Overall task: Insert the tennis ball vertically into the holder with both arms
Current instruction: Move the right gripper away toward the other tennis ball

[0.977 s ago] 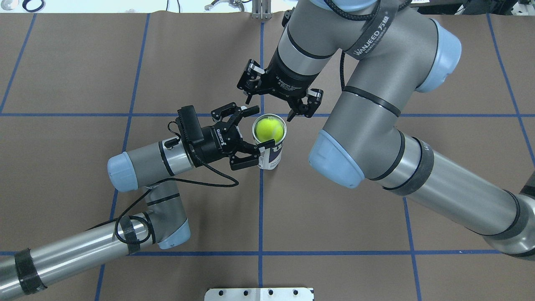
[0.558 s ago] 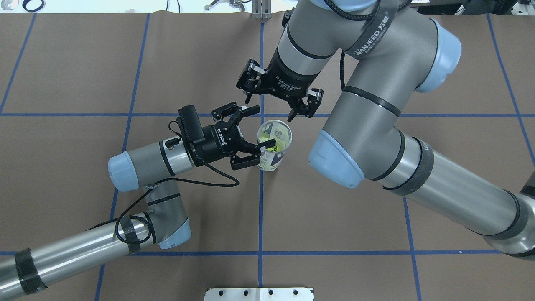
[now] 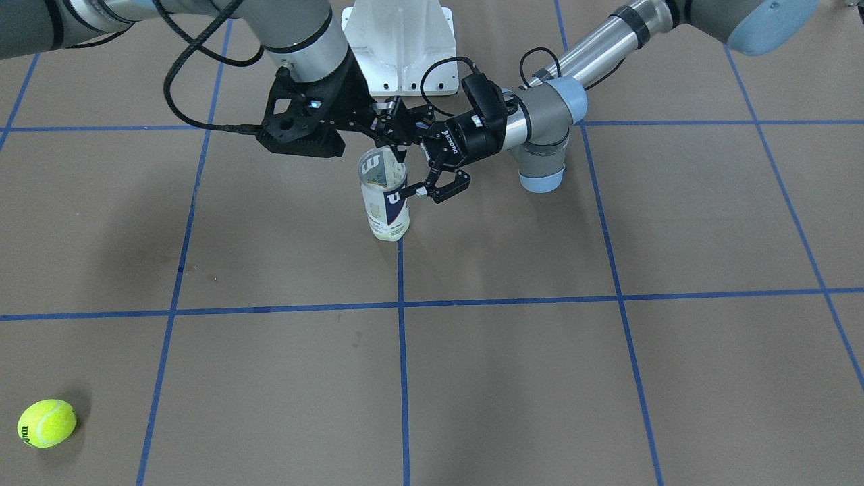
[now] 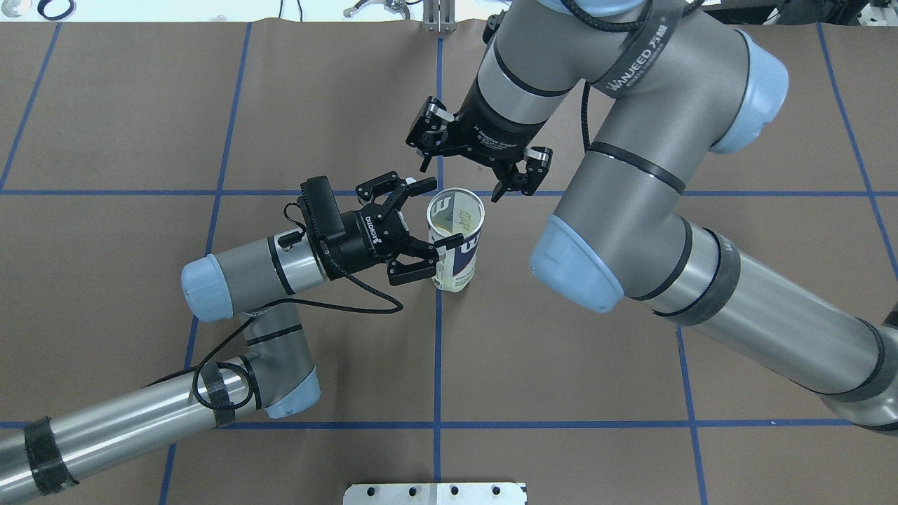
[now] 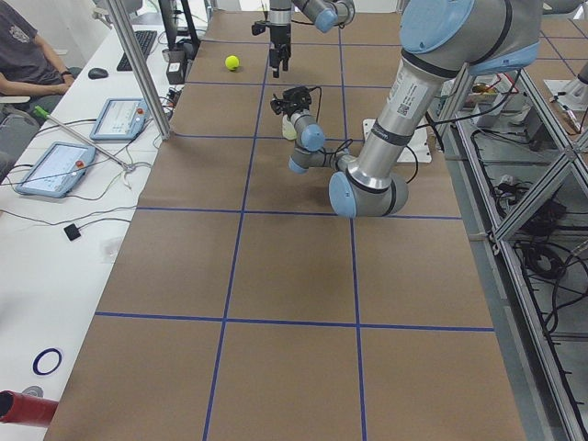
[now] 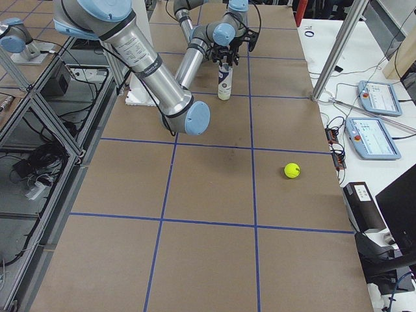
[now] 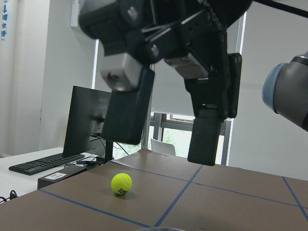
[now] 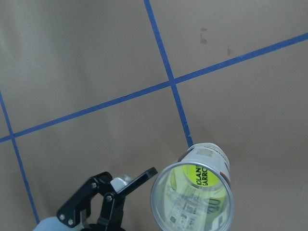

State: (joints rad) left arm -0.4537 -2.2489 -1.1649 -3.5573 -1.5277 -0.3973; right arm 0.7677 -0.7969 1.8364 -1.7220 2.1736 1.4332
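The holder (image 4: 457,261) stands upright on the table, a clear can with a navy and white label and a silver rim (image 3: 368,156). A tennis ball (image 8: 188,174) lies at its bottom. My left gripper (image 4: 442,212) is open at the can's left side, near the rim. One fingertip (image 4: 449,243) rests against the label and the other (image 4: 425,184) stands apart. My right gripper (image 4: 461,181) is open and empty, just above and beyond the can's mouth. Its fingers (image 7: 206,135) fill the left wrist view.
A second tennis ball (image 3: 46,423) lies far off on the brown paper, near the operators' edge; it also shows in the exterior right view (image 6: 292,170). The white robot base (image 3: 398,40) stands behind the can. Blue tape lines grid the table.
The ball that sat in the can's mouth has dropped to the bottom. The can wobbled and stands upright again. My right gripper has moved a little to the right. The left gripper stayed.
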